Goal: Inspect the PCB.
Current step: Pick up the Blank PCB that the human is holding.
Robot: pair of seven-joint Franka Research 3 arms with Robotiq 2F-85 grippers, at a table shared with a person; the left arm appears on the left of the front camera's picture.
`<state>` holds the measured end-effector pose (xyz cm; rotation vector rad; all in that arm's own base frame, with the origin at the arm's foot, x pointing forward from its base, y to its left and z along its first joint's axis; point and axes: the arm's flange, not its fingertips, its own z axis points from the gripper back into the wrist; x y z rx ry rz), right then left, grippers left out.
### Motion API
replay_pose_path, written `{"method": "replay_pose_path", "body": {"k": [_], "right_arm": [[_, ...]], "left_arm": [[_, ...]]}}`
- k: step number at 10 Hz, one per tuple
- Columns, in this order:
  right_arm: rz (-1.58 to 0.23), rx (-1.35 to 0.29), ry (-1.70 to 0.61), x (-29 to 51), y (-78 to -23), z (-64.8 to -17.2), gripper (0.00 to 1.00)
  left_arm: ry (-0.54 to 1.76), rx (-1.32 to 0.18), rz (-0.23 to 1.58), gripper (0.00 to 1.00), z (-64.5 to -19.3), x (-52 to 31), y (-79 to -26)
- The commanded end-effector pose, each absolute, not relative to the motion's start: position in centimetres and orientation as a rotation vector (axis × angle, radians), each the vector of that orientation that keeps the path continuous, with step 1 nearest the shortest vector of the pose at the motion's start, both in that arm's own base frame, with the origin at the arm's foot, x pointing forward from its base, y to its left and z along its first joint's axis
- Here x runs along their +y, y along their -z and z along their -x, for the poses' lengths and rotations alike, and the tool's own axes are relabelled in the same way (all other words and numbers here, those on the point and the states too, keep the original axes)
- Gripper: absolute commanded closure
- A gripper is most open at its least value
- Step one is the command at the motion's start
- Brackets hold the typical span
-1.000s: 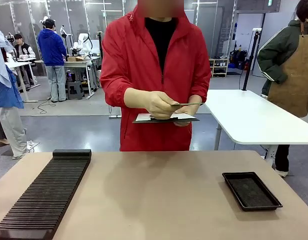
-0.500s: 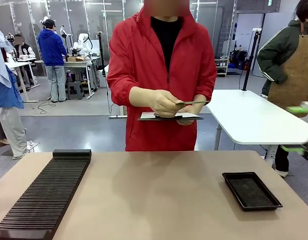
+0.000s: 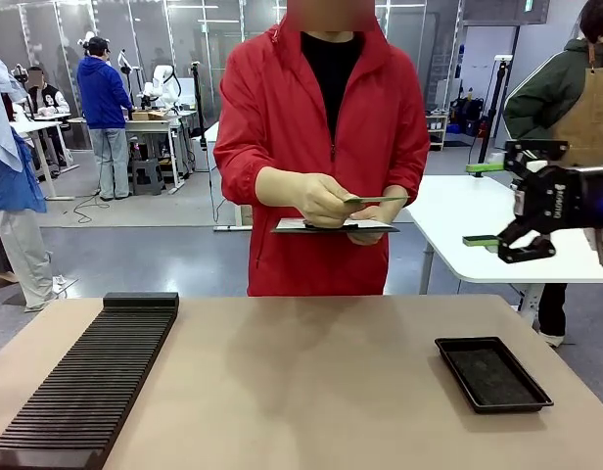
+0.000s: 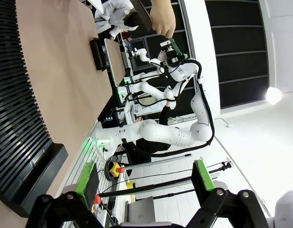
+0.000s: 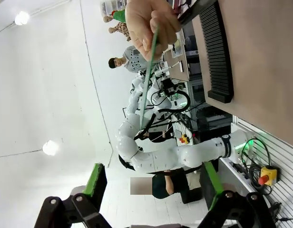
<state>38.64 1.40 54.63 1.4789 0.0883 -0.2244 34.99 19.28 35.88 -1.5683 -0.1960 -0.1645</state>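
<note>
Green PCB (image 3: 385,200) is held level in the person's hand (image 3: 319,201) above a clipboard (image 3: 331,227) at frame centre, seemingly offered toward the right gripper (image 3: 473,204), whose jaws stand spread and empty at the right edge.

Looking out from my right gripper (image 3: 480,205), jaws spread wide: the air straight ahead of the fingertips is free until you hit the person's hand (image 3: 319,201), which pinches the PCB (image 3: 378,201) edge-on just above a clipboard (image 3: 331,227). Directly below the gripper sits the black tray (image 3: 492,374). Past that, the table (image 3: 311,382) is bare up to the slotted rack (image 3: 86,382), well off on the far side.
</note>
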Motion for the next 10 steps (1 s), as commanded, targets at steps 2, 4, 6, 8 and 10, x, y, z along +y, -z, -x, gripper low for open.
{"method": "replay_pose_path", "body": {"k": [2, 4, 6, 8, 10], "right_arm": [[-1.481, 0.161, 0.268, 4.4, -55.0, -41.0, 0.0], [-1.502, 0.183, 0.29, 6.6, -54.4, -41.7, 0.0], [-1.516, 0.197, 0.267, 8.3, -54.3, -42.3, 0.0], [-1.525, 0.215, 0.274, 9.9, -53.9, -42.8, 0.0], [-1.53, 0.224, 0.276, 10.7, -53.7, -42.9, 0.0]], "left_arm": [[0.162, -0.194, 1.553, 0.0, -34.9, 19.4, -35.8], [0.162, -0.194, 1.553, 0.0, -34.9, 19.4, -35.8], [0.162, -0.194, 1.553, 0.0, -34.9, 19.4, -35.8], [0.162, -0.194, 1.553, 0.0, -34.9, 19.4, -35.8], [0.162, -0.194, 1.553, 0.0, -34.9, 19.4, -35.8]]}}
